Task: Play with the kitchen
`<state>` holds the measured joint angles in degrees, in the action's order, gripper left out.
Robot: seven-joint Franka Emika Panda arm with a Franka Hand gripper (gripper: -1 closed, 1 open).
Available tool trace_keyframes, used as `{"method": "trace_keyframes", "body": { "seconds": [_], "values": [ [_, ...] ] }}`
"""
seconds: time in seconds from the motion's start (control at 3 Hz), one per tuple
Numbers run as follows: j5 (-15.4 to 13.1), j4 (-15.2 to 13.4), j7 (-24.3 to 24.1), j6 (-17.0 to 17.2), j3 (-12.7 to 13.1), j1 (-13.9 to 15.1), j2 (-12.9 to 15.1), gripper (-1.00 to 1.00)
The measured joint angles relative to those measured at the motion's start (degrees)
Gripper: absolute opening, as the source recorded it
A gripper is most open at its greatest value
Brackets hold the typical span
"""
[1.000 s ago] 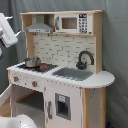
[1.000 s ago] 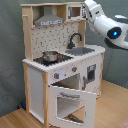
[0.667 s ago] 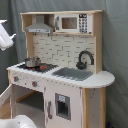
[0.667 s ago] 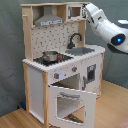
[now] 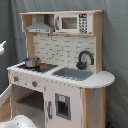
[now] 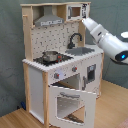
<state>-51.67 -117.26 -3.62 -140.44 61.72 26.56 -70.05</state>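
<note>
1. Oven door (image 6: 69,104), white frame with clear window, hangs open and swung out sideways toward the camera in the second exterior view, nearest thing in frame. Wooden floor (image 6: 15,118) below it.
2. The kitchen (image 6: 55,60) stands upright on that floor, pale wood sides, white panels; fills the middle of both exterior views.
3. Worktop of the kitchen: black stovetop (image 5: 37,66) carries a small metal pot (image 5: 32,62); red knobs on the front panel below. Sink (image 5: 74,73) sits just beside the stovetop, black faucet (image 5: 85,59) arched at its back edge.
4. Behind: tiled backsplash (image 5: 57,49); grey hood (image 5: 40,26) above the stove, toy microwave (image 5: 72,22) beside it under the top shelf.
5. Robot arm (image 6: 107,40), white with dark joints, reaches in from the second exterior view's right, its end up by the kitchen's upper right corner near the microwave. Jaws: open.
6. Grey curtain (image 5: 115,45) behind everything.
</note>
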Motion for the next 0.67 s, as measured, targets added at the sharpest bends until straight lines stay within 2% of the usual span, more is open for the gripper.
{"method": "trace_keyframes", "body": {
  "seconds": [0.33,0.67],
  "values": [
    [0.00,-2.12,4.40,-0.17,4.03,-0.85,-1.37,1.00],
    [0.00,-5.29,7.86,-0.47,7.34,-3.30,-2.15,1.00]
  ]
}}
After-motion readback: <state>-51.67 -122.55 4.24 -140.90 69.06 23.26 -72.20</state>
